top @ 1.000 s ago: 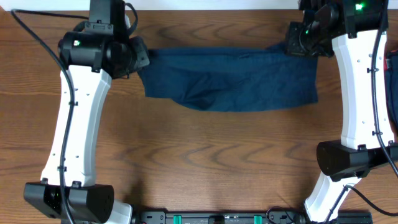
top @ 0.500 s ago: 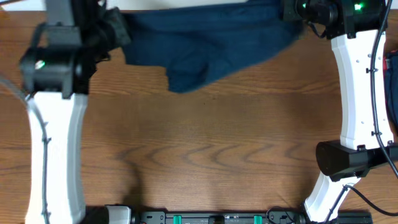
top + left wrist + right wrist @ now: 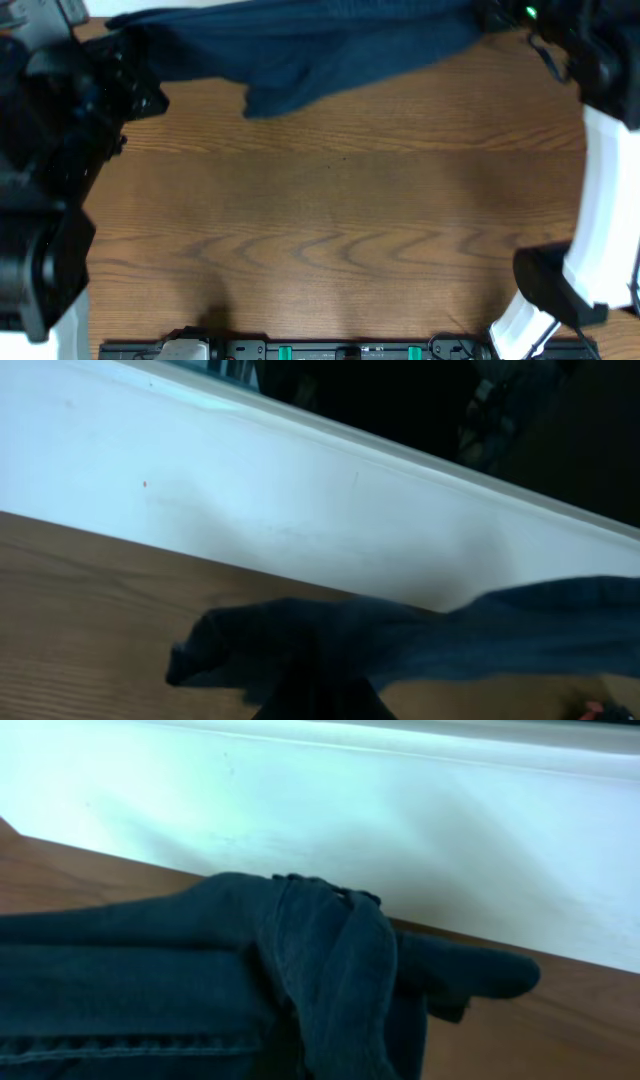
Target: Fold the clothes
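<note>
Clothes (image 3: 300, 45) stretch across wooden table (image 3: 350, 230) near white wall (image 3: 250, 510).

The clothes (image 3: 330, 45) span the far edge of the desk (image 3: 340, 230), between the left arm (image 3: 45, 180) at far left and the right arm (image 3: 600, 200) at far right. A wall (image 3: 250, 510) stands behind the desk.

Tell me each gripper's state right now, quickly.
Left gripper: closed, holding the clothes.
Right gripper: closed, holding the clothes.
</note>
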